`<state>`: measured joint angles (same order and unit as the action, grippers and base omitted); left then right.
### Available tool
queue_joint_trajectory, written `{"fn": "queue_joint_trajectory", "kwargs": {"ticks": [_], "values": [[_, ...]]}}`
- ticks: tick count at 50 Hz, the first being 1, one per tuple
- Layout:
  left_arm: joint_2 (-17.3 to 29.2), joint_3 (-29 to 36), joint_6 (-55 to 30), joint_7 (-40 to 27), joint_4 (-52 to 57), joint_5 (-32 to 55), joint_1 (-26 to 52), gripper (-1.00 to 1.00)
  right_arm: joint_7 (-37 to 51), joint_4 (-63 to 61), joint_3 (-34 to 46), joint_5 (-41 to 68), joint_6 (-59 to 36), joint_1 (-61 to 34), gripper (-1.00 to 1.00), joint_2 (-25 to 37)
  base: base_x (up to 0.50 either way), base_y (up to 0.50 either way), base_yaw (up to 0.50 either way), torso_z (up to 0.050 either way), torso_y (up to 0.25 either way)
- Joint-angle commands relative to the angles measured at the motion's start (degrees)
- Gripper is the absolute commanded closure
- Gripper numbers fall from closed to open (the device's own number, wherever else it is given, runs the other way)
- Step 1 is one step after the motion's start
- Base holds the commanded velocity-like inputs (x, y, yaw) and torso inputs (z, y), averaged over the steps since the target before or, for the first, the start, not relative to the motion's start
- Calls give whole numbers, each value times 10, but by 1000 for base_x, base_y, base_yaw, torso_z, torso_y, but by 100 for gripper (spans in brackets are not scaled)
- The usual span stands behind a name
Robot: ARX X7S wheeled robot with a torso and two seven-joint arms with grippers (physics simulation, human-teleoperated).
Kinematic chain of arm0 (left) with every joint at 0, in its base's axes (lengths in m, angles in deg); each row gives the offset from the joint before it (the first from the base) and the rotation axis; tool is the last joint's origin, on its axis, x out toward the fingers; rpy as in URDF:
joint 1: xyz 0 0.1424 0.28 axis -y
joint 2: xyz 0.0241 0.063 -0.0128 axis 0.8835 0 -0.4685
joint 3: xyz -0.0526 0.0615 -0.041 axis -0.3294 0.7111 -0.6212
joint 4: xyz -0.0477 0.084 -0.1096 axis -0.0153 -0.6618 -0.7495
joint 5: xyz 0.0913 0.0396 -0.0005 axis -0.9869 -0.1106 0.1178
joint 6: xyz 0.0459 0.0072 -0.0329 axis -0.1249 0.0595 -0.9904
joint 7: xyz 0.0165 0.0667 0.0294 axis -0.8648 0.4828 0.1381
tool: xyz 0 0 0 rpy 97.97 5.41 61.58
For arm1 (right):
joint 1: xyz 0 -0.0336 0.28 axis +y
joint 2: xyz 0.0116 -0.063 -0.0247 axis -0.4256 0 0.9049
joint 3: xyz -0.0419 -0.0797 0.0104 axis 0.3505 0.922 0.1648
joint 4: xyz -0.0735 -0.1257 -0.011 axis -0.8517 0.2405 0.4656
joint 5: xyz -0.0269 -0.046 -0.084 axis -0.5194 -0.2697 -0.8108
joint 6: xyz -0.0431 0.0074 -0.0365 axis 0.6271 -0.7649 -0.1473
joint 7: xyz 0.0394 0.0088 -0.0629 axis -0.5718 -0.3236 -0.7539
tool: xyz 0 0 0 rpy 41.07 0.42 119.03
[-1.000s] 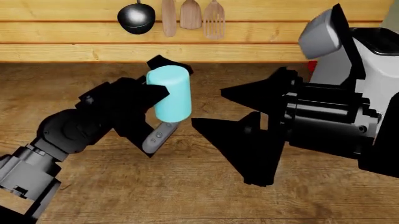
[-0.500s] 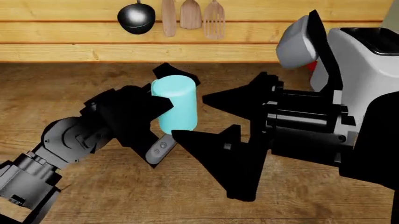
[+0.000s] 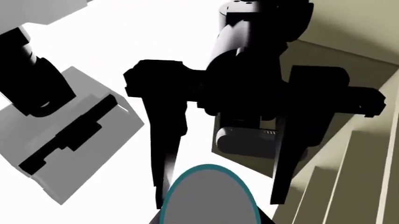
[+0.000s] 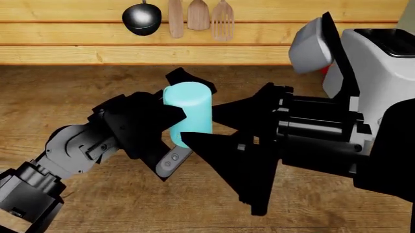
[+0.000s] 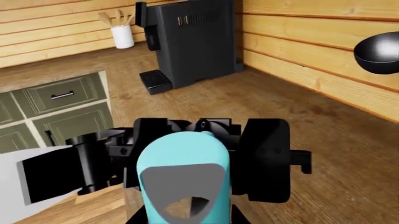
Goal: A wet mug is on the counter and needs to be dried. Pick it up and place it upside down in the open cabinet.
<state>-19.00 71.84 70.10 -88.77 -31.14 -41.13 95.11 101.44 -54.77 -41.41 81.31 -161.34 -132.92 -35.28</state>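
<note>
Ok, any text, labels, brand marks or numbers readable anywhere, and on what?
None readable in any view.
The mug: plain cyan, no print.
The toaster: no visible marking.
The dark coffee machine: a row of pale marks near its top, too small to read.
The left gripper and right gripper: no labels.

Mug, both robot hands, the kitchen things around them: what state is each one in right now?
mug: lifted off the counter, upright, gripped.
left gripper: shut on the mug.
right gripper: open, jaws spread on either side of the mug.
toaster: standing on the counter, slots up.
ladle, spatulas: hanging on the wall.
coffee machine: standing upright on the counter.
drawer: shut.
</note>
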Motion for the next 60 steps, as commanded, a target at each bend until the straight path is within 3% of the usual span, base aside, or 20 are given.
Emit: {"fn": "queue_joint_trajectory", "kwargs": {"ticks": [1,5,6,16,19,23,26,32,39,43,46,49,52,57,60], "values": [[-4,-2,8,7,9,7,-1,100,-5,8,0,-41,3,3,100,-5,0,0,0,0,0],[-3,-2,20,17,8,22,-1,100,-11,10,-1,-63,0,2,100,-8,0,0,0,0,0],[-2,-3,29,23,8,33,-1,-100,-19,13,-2,-77,-2,3,100,-11,0,0,0,0,0],[6,4,63,23,3,54,6,-100,-26,22,-8,-80,2,-20,100,2,0,0,0,0,1],[-23,11,62,6,-89,42,35,-100,-17,24,-11,-53,8,-38,100,17,0,0,0,0,0],[-111,34,54,-60,-337,8,105,-100,29,11,1,29,33,-85,100,52,0,0,0,0,0],[-145,20,51,-62,-425,-14,126,-100,51,8,9,66,44,-116,100,74,0,0,0,0,0],[-170,-4,66,-62,-536,-24,156,-100,36,35,-5,36,35,-145,100,83,0,0,0,0,0],[-157,-9,125,-9,-538,33,159,-100,-12,73,-22,-81,15,-151,100,72,0,0,0,0,0],[-141,-39,235,120,-538,162,157,-100,-22,86,-30,-125,18,-147,100,81,0,0,0,0,0],[-129,-87,306,288,-538,320,149,-100,-23,91,-32,-143,23,-145,100,83,0,0,0,0,0],[-133,-170,317,504,-536,492,134,-100,-18,91,-30,-148,27,-144,100,82,0,0,0,0,0],[-123,-264,164,732,-346,639,50,-100,-15,90,-28,-149,30,-144,100,80,0,0,0,0,0],[-123,-310,21,845,-222,723,8,-100,-7,89,-29,-147,34,-147,100,84,0,0,0,0,0],[-125,-341,-128,905,-121,769,-10,-100,3,80,-27,-156,40,-146,100,81,0,0,0,0,0]]}}
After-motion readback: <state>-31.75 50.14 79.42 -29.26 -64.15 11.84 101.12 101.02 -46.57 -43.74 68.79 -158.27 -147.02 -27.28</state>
